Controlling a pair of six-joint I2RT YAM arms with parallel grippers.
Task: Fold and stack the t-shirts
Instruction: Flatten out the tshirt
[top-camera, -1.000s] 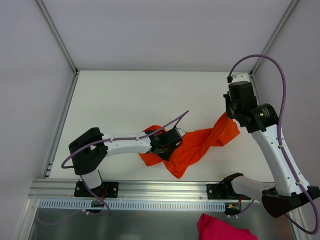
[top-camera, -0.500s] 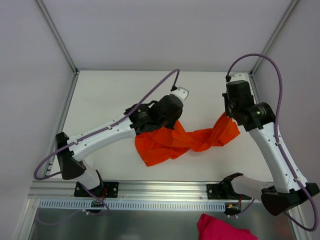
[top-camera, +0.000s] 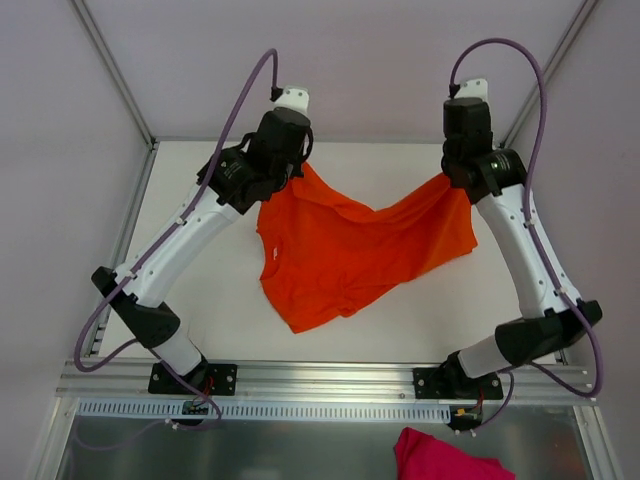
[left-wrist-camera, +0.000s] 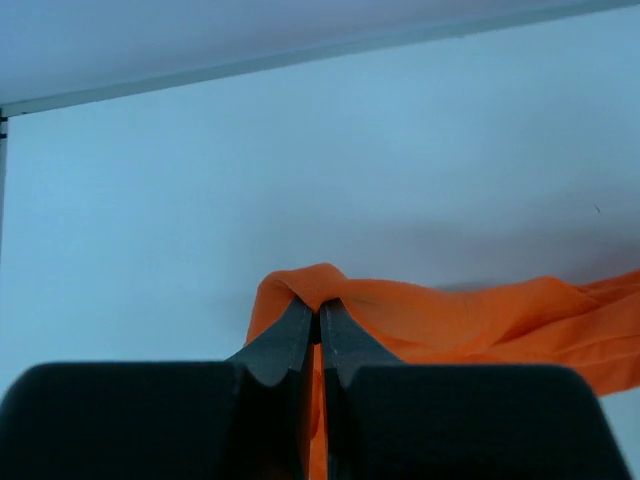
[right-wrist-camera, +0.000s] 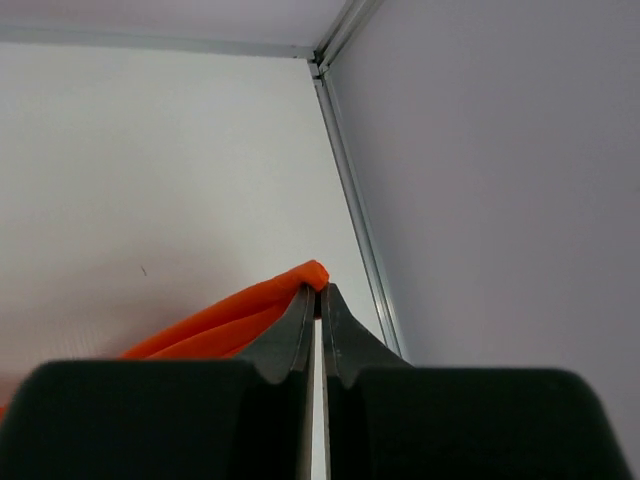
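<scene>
A bright orange t-shirt (top-camera: 350, 250) hangs spread between both arms over the far half of the table, its lower part draping toward the front. My left gripper (top-camera: 300, 168) is shut on its far left corner; the left wrist view shows the cloth (left-wrist-camera: 450, 320) bunched over the gripper (left-wrist-camera: 319, 308). My right gripper (top-camera: 450, 182) is shut on the far right corner, where a small fold of the orange t-shirt (right-wrist-camera: 250, 305) sits at the right gripper (right-wrist-camera: 320, 290). No neck label shows.
A pink cloth (top-camera: 445, 458) lies on the metal shelf below the table's front edge. A metal rail (right-wrist-camera: 355, 200) and grey wall run close to the right gripper. A front rail (top-camera: 320, 378) carries the arm bases.
The left arm swung from the middle of the table up to the far left, carrying its corner of the shirt. The right arm rose a little farther back. The twisted shirt has opened out wide.
</scene>
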